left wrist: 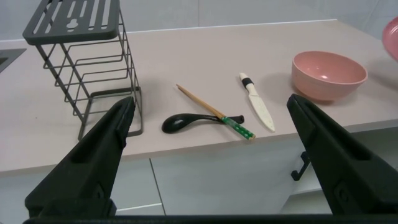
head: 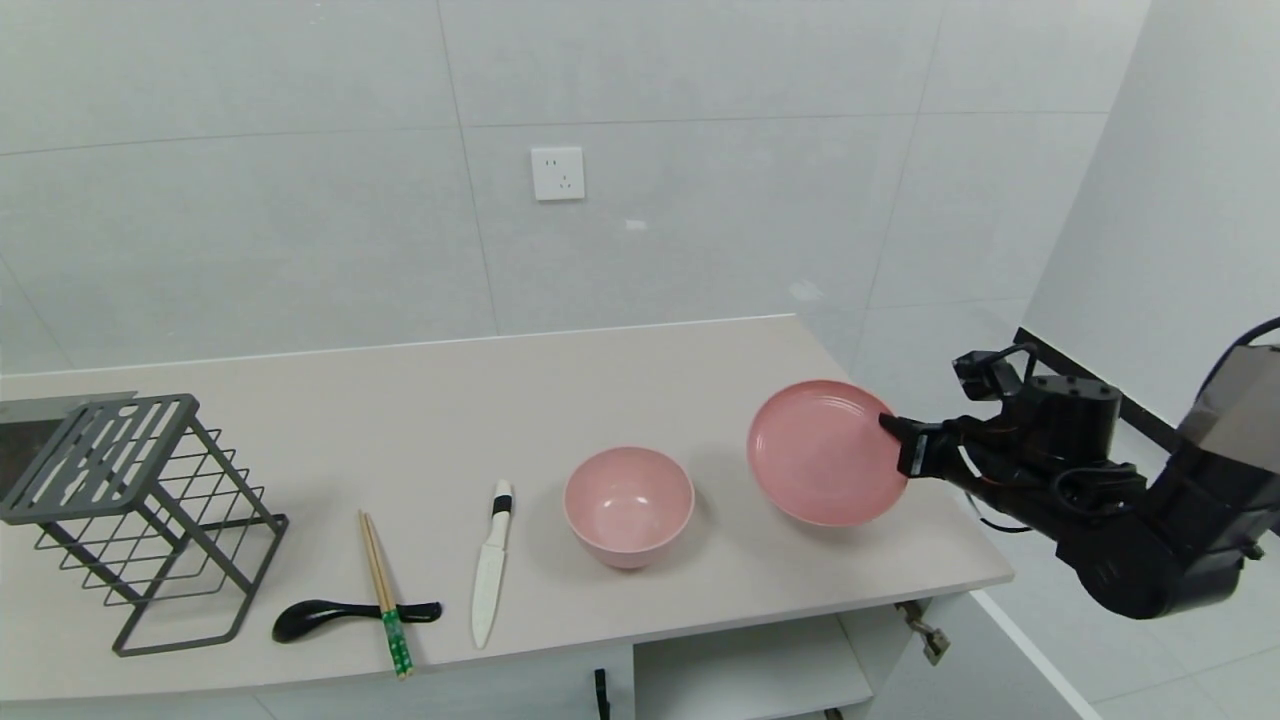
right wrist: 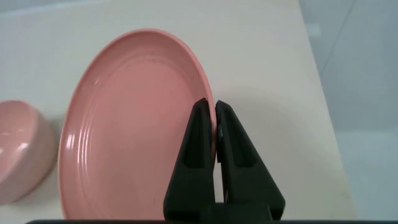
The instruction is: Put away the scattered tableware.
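A pink plate (head: 825, 452) (right wrist: 130, 118) is tilted up near the counter's right end, its lower edge by the surface. My right gripper (head: 893, 430) (right wrist: 216, 115) is shut on its right rim. A pink bowl (head: 628, 500) (left wrist: 328, 73) (right wrist: 18, 149) stands just left of it. Further left lie a white knife (head: 492, 565) (left wrist: 256, 107), wooden chopsticks (head: 385, 590) (left wrist: 211, 111) and a black spoon (head: 340, 615) (left wrist: 180, 122), the chopsticks crossing the spoon's handle. My left gripper (left wrist: 211, 106) hangs open in front of the counter's front edge, facing these utensils.
A grey wire rack (head: 130, 500) (left wrist: 87, 56) stands at the counter's left end. The beige counter (head: 500, 400) ends just right of the plate, with tiled floor beyond. Open cabinet shelves sit under the front edge. A tiled wall with a socket (head: 557, 173) backs the counter.
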Robot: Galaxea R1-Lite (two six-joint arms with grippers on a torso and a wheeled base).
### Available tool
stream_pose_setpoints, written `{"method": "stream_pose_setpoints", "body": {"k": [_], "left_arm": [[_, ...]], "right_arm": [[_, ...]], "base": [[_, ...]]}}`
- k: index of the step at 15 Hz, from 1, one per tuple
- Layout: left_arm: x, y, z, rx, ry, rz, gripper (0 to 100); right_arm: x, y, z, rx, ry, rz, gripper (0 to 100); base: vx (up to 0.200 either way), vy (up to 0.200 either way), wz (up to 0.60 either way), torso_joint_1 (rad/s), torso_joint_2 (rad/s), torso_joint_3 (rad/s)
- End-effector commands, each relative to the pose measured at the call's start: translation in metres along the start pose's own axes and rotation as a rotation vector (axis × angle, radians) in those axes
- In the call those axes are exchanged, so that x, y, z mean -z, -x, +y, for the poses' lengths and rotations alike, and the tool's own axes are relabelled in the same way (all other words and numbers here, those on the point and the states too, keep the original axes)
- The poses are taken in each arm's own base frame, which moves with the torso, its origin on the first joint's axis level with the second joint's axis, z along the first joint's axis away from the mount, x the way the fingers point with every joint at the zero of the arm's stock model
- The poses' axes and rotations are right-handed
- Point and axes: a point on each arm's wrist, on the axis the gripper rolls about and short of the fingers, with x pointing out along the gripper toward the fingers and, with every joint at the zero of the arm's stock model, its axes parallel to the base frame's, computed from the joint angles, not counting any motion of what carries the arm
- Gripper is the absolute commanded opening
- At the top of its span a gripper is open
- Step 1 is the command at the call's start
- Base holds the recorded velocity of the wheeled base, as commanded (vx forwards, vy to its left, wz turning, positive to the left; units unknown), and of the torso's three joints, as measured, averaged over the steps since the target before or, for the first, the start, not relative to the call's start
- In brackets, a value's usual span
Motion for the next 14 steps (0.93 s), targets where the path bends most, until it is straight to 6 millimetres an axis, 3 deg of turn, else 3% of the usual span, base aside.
{"method": "stream_pose_setpoints", "body": {"k": [1,3,6,10,13,14], "left_arm": [[0.0,0.0,0.0,-0.001,0.002,0.001,100],[0.0,0.0,0.0,-0.001,0.002,0.001,100],[0.0,0.0,0.0,-0.005,0.004,0.001,100],[0.0,0.0,0.0,0.011,-0.024,0.001,100],[-0.001,0.0,-0.001,0.023,-0.033,-0.007,100],[-0.01,0.0,0.0,0.014,-0.09,-0.099,100]], "right_arm": [[-0.006,0.034,0.023,-0.064,0.031,-0.086,0],[0.004,0.045,0.029,-0.082,0.043,-0.085,0],[-0.004,0.069,0.043,-0.121,0.052,-0.132,0],[-0.014,0.122,0.069,-0.215,0.068,-0.187,0],[-0.018,0.145,0.073,-0.24,0.074,-0.225,0],[-0.022,0.15,0.073,-0.241,0.077,-0.25,0]], "base": [[0.0,0.0,0.0,0.0,0.0,0.0],[0.0,0.0,0.0,0.0,0.0,0.0],[0.0,0.0,0.0,0.0,0.0,0.0],[0.0,0.0,0.0,0.0,0.0,0.0],[0.0,0.0,0.0,0.0,0.0,0.0],[0.0,0.0,0.0,0.0,0.0,0.0]]}}
